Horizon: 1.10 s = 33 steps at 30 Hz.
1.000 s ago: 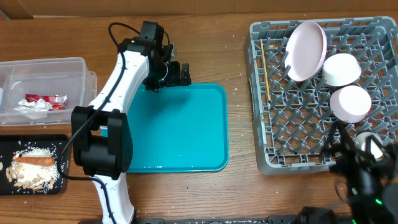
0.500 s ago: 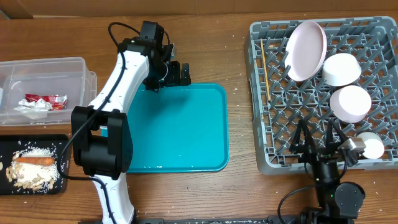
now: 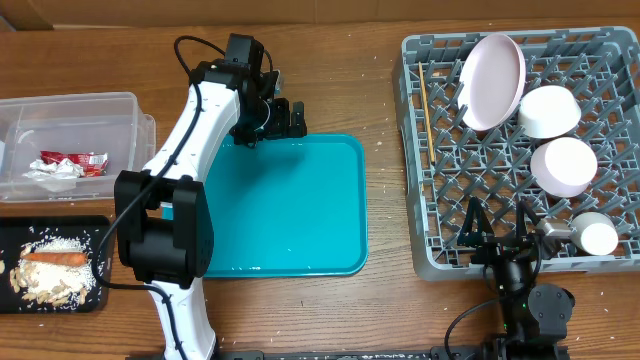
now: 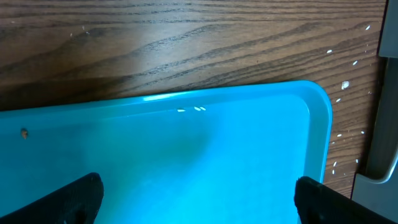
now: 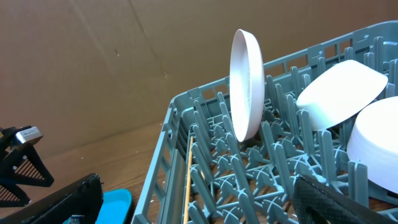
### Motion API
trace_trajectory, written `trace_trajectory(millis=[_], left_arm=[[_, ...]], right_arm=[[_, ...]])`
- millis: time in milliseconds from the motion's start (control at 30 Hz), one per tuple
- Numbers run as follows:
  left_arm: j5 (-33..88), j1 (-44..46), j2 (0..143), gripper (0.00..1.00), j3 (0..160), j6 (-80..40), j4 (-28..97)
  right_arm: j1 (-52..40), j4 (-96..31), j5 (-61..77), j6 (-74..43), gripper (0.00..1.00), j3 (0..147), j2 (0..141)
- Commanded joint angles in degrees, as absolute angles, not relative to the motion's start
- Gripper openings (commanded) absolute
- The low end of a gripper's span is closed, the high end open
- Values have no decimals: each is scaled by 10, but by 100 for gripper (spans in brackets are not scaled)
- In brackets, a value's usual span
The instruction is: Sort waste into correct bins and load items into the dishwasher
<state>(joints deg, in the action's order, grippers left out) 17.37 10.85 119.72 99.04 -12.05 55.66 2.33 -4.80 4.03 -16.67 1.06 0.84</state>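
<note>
Dish rack (image 3: 445, 190) sits on the right of the table (image 3: 380, 100). A white plate (image 3: 493, 80) stands on edge at the far side, with two white bowls (image 3: 548, 110) and a cup (image 3: 598, 237) down the right side and chopsticks (image 3: 424, 100) along the left.

The right gripper (image 3: 498, 235) hangs over the rack's near edge — fingers spread, holding nothing. The left gripper (image 3: 288, 118) hangs over the far edge of the teal tray (image 3: 300, 210) — fingers spread too.
</note>
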Motion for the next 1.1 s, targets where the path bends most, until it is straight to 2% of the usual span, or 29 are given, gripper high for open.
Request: trace_trajectory(millis=[0,533,800,933,1067], left_arm=[[174,109,1205,100,994,-131,556],[173,109,1205,100,994,-127,558],[97,116,1203,100,990,-96,675],[66,148,1162,100,958,-86,619],[65,170,1062,100,864,-45,535]], right_arm=[[20,-46,31,-163,100,5,2],[20,-46,30,-163,100,5,2],[20,-46,31,-163,100,5,2],[20,-46,30,-163,100,5,2],[20,-46,30,-163,100,5,2]])
